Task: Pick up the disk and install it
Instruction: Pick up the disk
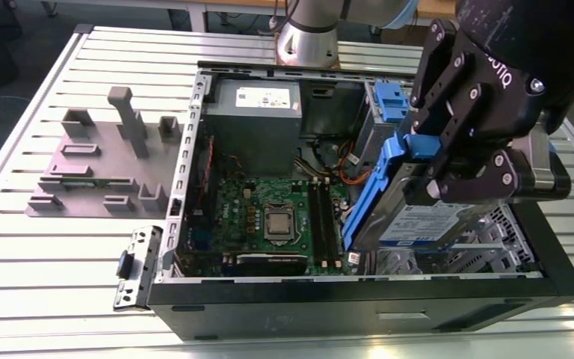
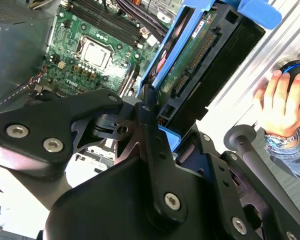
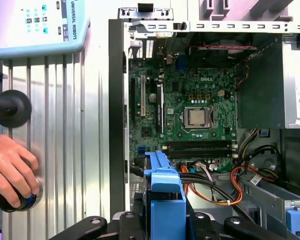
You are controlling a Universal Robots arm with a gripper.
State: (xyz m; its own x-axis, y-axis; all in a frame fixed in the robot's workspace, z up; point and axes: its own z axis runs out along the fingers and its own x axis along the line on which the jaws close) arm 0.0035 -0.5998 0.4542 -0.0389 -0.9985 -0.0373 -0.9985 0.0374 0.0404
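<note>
The disk (image 1: 414,219), a silver-grey drive with a white-and-blue label in a blue caddy, hangs tilted on edge over the right side of the open computer case (image 1: 367,295). My black gripper (image 1: 445,173) is shut on its upper end. In the second wrist view the disk's (image 2: 190,55) green circuit-board underside faces the camera, clamped in the gripper (image 2: 152,112). The blue caddy edge (image 3: 165,192) rises from the gripper (image 3: 165,227) in the first wrist view, above the motherboard (image 3: 195,117).
Another blue caddy (image 1: 392,101) sits in the drive bay at the case's back right. A grey power supply (image 1: 257,120) fills the back, with orange and black cables (image 3: 225,187) beside it. A grey fixture (image 1: 107,157) stands at the exterior view's left. A person's hand (image 3: 12,172) rests on a knob.
</note>
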